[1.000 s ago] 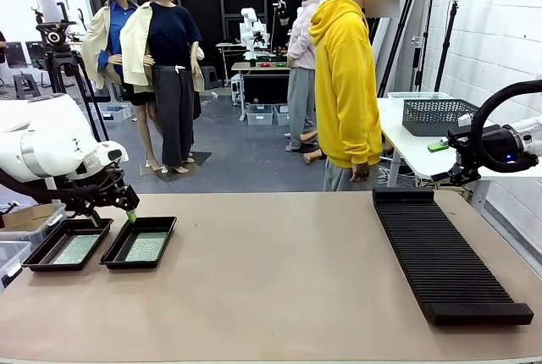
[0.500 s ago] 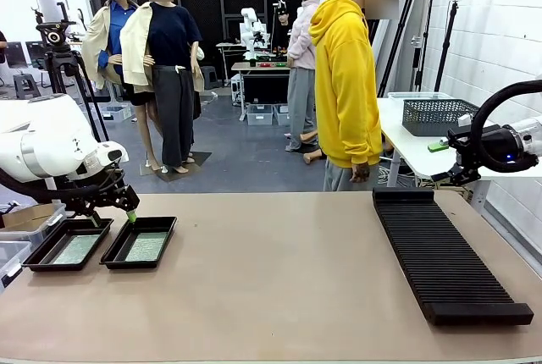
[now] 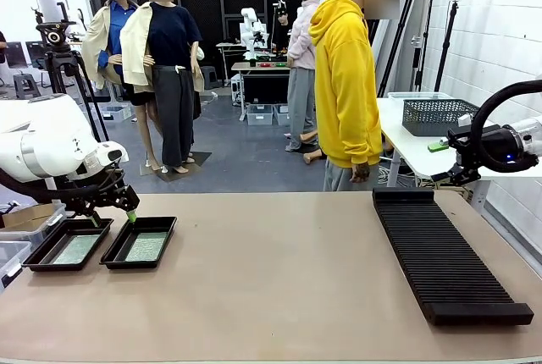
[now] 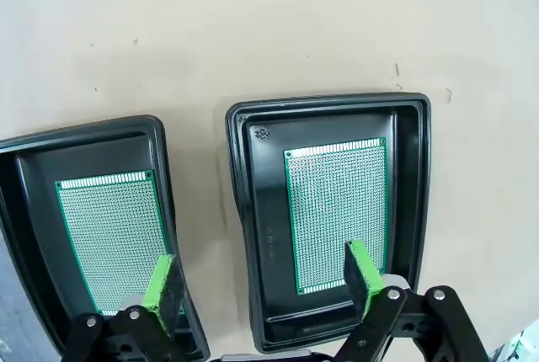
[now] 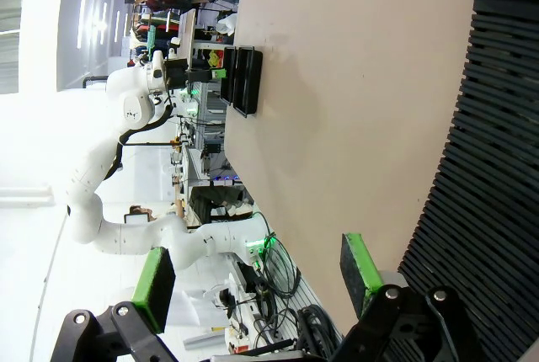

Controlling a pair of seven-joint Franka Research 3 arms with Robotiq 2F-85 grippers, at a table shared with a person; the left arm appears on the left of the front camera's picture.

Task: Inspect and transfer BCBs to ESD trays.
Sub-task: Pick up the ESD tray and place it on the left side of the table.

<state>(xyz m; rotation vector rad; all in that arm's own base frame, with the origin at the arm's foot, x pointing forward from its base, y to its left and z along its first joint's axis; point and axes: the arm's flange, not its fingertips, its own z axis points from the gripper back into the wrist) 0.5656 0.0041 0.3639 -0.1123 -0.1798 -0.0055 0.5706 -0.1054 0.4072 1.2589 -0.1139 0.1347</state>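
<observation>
Presently, far left of the table (image 3: 279, 296): two ESD trays (image 3: 140, 243) (image 3: 67, 245) side by side, each with one green BCB (image 4: 337, 215) (image 4: 114, 240) flat on its floor. Left gripper (image 4: 257, 282), released and holding nothing, hovers just above the trays, one finger over each. Far right: long black ribbed rack (image 3: 445, 254); right gripper (image 5: 253, 282), spread wide and unladen, raised beyond the rack's far end. Person in yellow hoodie (image 3: 345, 85) at far side.

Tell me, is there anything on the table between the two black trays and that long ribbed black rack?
No. In the front view, only bare tan table lies between the ESD trays and the ribbed rack.
</observation>
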